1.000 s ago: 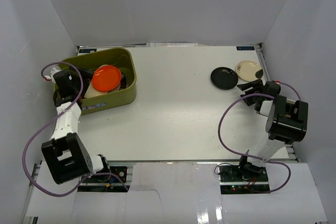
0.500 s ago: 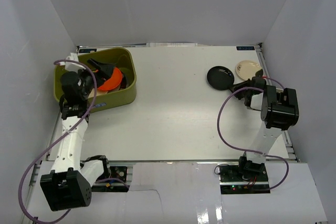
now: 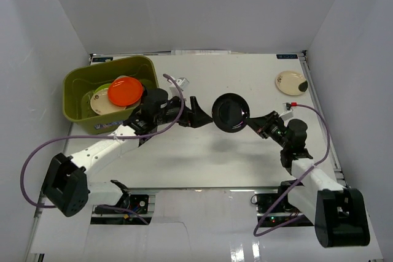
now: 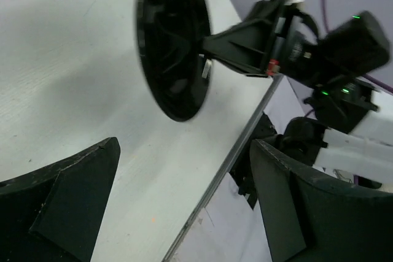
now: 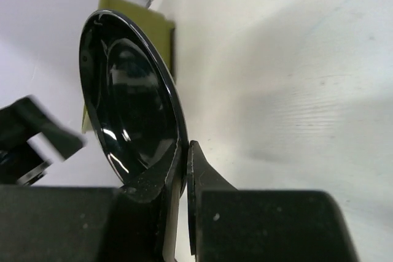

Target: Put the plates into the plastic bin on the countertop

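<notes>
Above mid-table, right gripper (image 3: 253,124) pinches black plate (image 3: 231,113), tilted; left gripper (image 3: 199,115) gapes empty beside; bin (image 3: 77,78) far left.

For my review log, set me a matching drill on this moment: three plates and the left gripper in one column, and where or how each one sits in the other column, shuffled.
Things:
1. black plate
2. orange plate
3. cream plate with a dark patch
4. left gripper

Places or states:
A. lying in the plastic bin
B. open, facing the black plate
C. flat on the countertop, near its far right corner
D. held tilted, rim pinched between the fingers of the right gripper

Pairs: 1-D, 2-A, 3-C, 4-B
</notes>
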You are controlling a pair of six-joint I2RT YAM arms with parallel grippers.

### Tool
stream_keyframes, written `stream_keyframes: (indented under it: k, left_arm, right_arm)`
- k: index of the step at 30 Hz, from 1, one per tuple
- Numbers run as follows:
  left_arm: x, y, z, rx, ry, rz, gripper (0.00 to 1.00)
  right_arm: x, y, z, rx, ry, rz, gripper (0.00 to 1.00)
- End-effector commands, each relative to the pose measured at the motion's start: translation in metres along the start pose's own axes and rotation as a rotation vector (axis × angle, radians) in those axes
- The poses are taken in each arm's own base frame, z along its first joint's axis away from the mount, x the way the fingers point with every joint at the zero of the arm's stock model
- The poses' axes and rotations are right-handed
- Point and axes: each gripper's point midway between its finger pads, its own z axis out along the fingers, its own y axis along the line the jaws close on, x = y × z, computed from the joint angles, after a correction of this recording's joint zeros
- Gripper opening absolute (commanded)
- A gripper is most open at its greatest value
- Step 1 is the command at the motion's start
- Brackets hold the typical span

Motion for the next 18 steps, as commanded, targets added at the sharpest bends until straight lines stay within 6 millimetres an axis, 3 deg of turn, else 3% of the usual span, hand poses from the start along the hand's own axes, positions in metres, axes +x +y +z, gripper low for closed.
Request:
stream_keyframes:
  k: [1, 3, 7, 10, 14, 15, 16, 18]
  left_arm:
    - [0.006, 0.019, 0.014, -0.087, -0.003, -0.001, 0.97]
    - [0.014, 0.026, 0.024, -0.1, 0.02, -0.013, 0.93]
    - [0.02, 0.007, 0.038, -0.018, 0.03, -0.006, 0.85]
    - [0.016, 0.0, 0.044, 0.003, 0.016, 0.007, 0.63]
    - [0.011, 0.011, 0.043, -0.065, -0.005, 0.014, 0.1]
    - [0.005, 0.014, 0.041, -0.094, -0.024, 0.021, 0.0]
    - [-0.005, 0.019, 0.036, -0.146, -0.055, 0.042, 0.0]
    - [-0.018, 0.022, 0.029, -0.186, -0.089, 0.057, 0.0]
  right_arm:
    - [0.015, 0.025, -0.016, -0.063, 0.056, -0.06, 0.08]
    - [0.016, 0.044, -0.024, -0.115, 0.062, -0.104, 0.08]
    - [0.023, 0.051, -0.031, -0.13, 0.105, -0.117, 0.08]
    - [0.028, 0.049, -0.033, -0.131, 0.126, -0.11, 0.08]
    - [0.028, 0.049, -0.032, -0.132, 0.125, -0.108, 0.09]
    - [0.028, 0.048, -0.031, -0.127, 0.125, -0.11, 0.15]
    - [0.026, 0.048, -0.03, -0.122, 0.125, -0.111, 0.32]
    - [0.026, 0.045, -0.029, -0.105, 0.133, -0.11, 0.47]
